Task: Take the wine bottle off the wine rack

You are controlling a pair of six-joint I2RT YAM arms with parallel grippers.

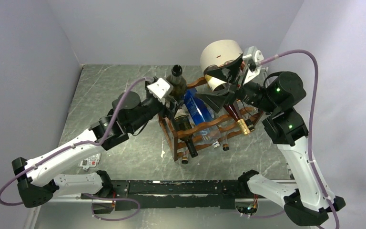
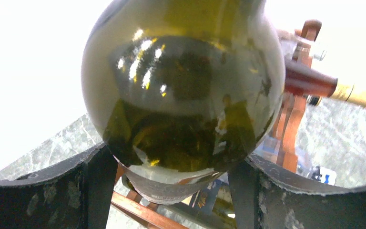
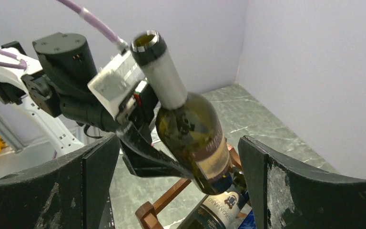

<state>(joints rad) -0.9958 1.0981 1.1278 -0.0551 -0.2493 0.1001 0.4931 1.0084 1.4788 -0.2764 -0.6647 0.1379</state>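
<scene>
Off-white cylinder just right of centre; small white-red object lying on grey marble table.

We see a grey-green, marble-veined table closed in by pale walls on three sides. The wine rack stands on it, right of centre. Toward the near left corner a small white and red item lies flat. A tiny white scrap lies near the rack's near left foot. A black rail runs along the near edge.

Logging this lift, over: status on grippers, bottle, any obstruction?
Left gripper clamped on green bottle, neck up. Right gripper open, empty. Rack and other bottles close beneath.
</scene>
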